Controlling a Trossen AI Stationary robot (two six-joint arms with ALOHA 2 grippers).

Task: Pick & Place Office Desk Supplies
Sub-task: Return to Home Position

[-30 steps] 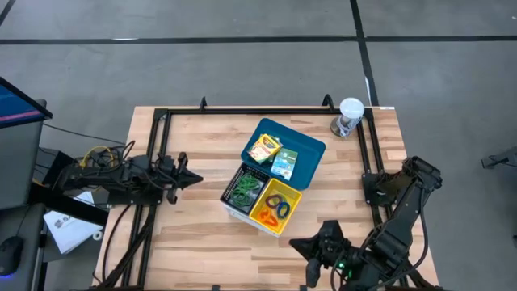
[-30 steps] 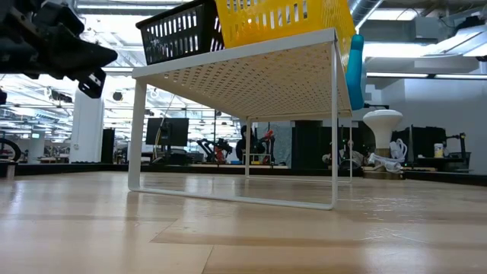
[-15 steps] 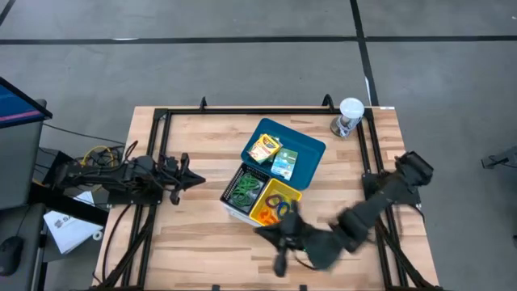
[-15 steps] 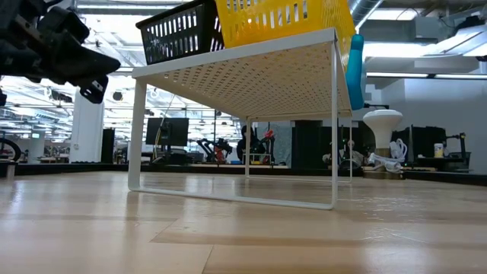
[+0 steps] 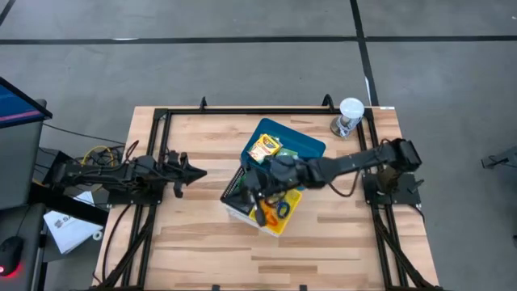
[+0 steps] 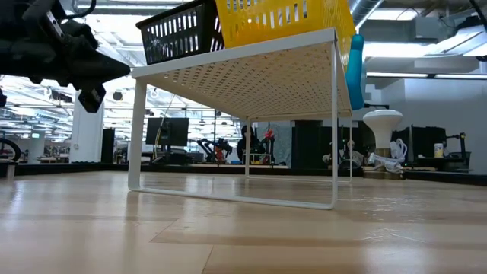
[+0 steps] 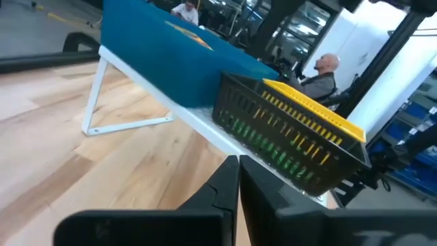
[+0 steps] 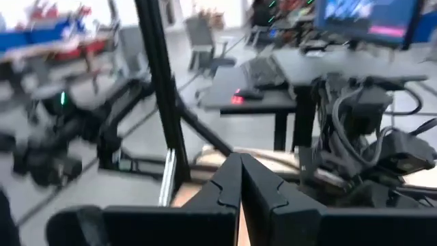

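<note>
Wooden desk (image 5: 202, 234): blue plastic bin (image 5: 305, 149), black mesh bin (image 6: 179, 34) and yellow mesh bin (image 6: 281, 19) shelved under clenched right tool (image 5: 260, 198). Left tool (image 5: 198, 171) clenched, well apart. Probably only homing remains.

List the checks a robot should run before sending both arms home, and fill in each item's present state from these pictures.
1. Left gripper shut and empty: ok.
2. Right gripper shut and empty: ok.
3. Blue bin, black bin and yellow bin sit on the white shelf: ok.
4. Right arm clear of the bins: not ok; it stretches over the black and yellow bins.
5. Left arm apart from the shelf: ok.
6. Crayon box in the blue bin: ok; other supplies: cannot tell.
</note>
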